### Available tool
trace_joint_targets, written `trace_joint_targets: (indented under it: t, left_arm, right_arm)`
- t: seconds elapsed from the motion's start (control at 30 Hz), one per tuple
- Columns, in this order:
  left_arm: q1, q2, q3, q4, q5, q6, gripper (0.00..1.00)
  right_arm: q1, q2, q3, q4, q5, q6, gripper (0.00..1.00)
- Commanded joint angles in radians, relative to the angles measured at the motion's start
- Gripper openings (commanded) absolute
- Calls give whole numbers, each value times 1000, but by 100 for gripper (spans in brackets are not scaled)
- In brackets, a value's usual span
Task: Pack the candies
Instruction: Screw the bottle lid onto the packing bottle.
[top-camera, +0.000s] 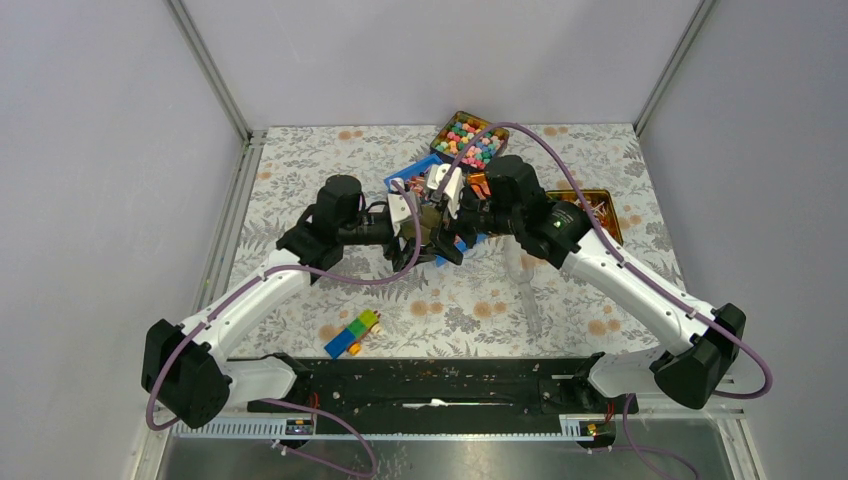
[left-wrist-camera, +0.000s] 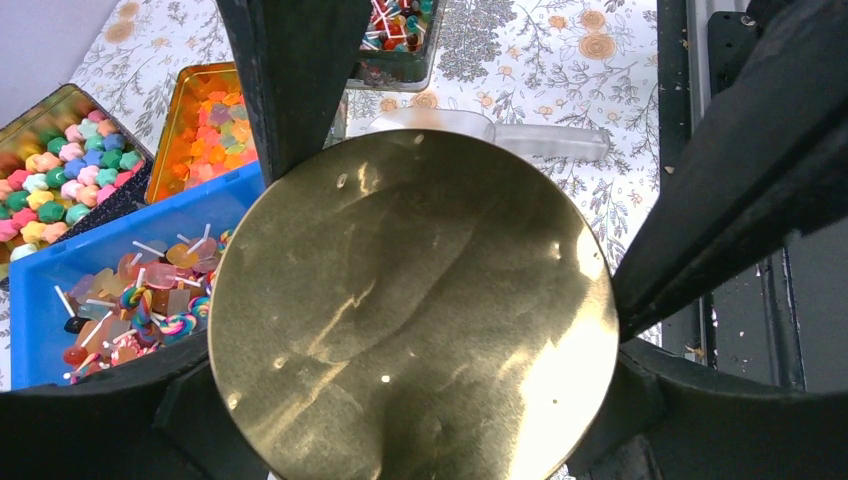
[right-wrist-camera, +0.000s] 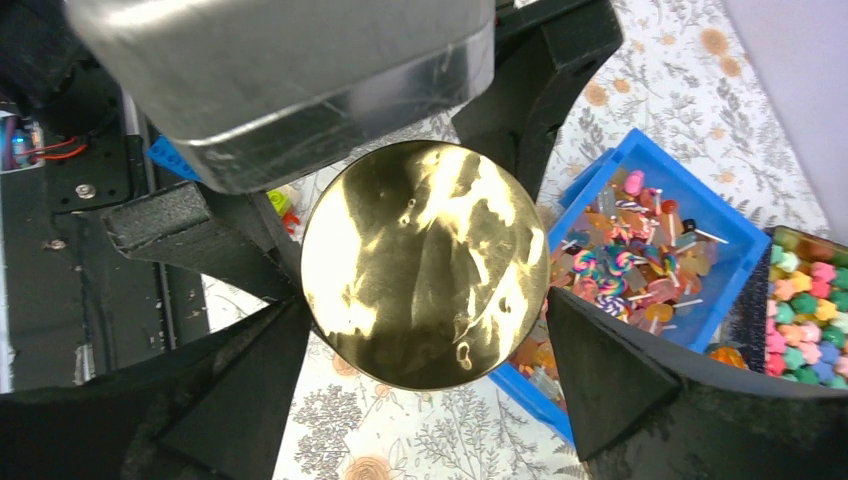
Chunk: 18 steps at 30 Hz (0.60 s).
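Note:
A round gold tin (left-wrist-camera: 410, 310) hangs above the table's middle, held between both arms. My left gripper (left-wrist-camera: 450, 235) holds its rim, with its black fingers (left-wrist-camera: 290, 80) at both sides. My right gripper (right-wrist-camera: 425, 300) faces it from the other end and is open around the same tin (right-wrist-camera: 420, 260). From above, the two grippers (top-camera: 425, 235) (top-camera: 458, 222) meet and hide the tin. Tiny red and white wrapped candies (left-wrist-camera: 395, 20) fill a dark tin at the top of the left wrist view. The same tin (top-camera: 590, 208) sits at the right of the table.
A blue bin of lollipops (left-wrist-camera: 130, 290) (right-wrist-camera: 650, 250) lies just beyond the grippers. A tin of pastel balls (top-camera: 467, 140) and a tin of orange sweets (left-wrist-camera: 205, 125) stand behind it. A clear scoop (left-wrist-camera: 520, 138) lies on the cloth. Toy bricks (top-camera: 352, 335) lie near the front rail.

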Motion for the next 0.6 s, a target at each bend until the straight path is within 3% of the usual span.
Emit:
trace_joint_targets:
  t: [0.0, 0.23, 0.57]
  left_arm:
    - [-32, -14, 74, 231, 3, -103, 36]
    - [-33, -23, 47, 176, 21, -48, 36]
    - [-32, -21, -17, 159, 18, -23, 37]
  right_arm:
    - [88, 41, -4, 94, -11, 17, 99]
    - [88, -2, -47, 97, 74, 19, 100]
    - [88, -94, -147, 95, 49, 52, 100]
